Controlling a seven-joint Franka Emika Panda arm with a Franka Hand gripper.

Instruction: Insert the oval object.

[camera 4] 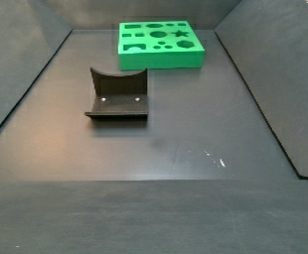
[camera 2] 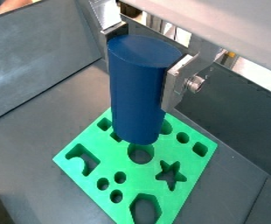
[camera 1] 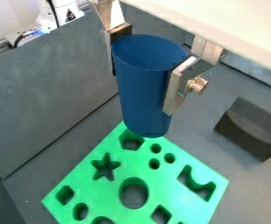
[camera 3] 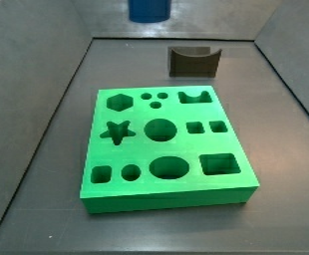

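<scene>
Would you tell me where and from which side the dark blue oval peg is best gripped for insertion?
Grip the oval peg near its top end, coming from above, as the gripper holds it now: silver fingers press its opposite smooth sides. It hangs upright above the green block, lower end free for a hole.

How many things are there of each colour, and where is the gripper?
Blue: 1, the oval object, held in the gripper above the green block
Green: 1, the green block
Dark grey: 1, the arch-shaped block
Total: 3
</scene>
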